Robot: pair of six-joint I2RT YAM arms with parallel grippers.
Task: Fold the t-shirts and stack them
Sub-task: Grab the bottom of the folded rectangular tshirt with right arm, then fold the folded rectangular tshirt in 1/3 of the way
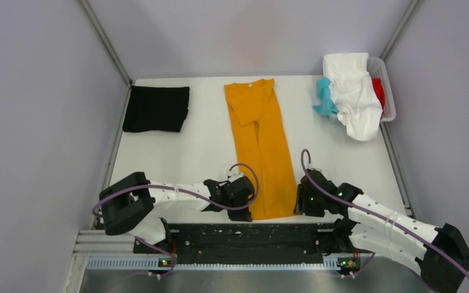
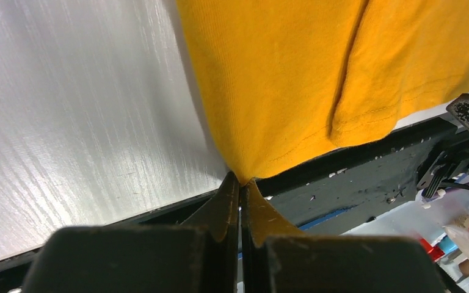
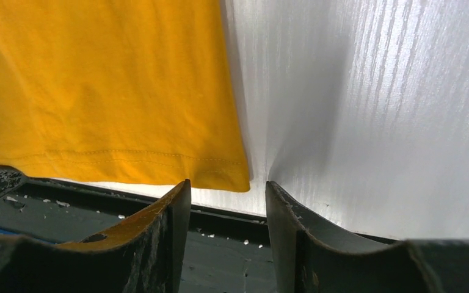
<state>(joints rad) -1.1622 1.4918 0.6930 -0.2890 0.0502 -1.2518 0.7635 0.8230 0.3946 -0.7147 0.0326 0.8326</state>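
Note:
The mustard-orange t-shirt (image 1: 259, 143) lies folded into a long strip down the table's middle, collar at the far end. My left gripper (image 1: 248, 198) is shut on the hem's near left corner (image 2: 242, 174), the cloth pinched between the closed fingertips. My right gripper (image 3: 227, 186) stands open just short of the hem's near right corner (image 3: 229, 177), nothing between its fingers; in the top view it sits at the strip's right (image 1: 299, 201). A folded black t-shirt (image 1: 156, 108) lies at the far left.
A white basket (image 1: 386, 85) at the far right holds white (image 1: 354, 91), teal (image 1: 325, 97) and red (image 1: 378, 90) shirts spilling over its rim. The black rail (image 1: 238, 235) of the arm mounts runs along the near table edge. Grey walls close in both sides.

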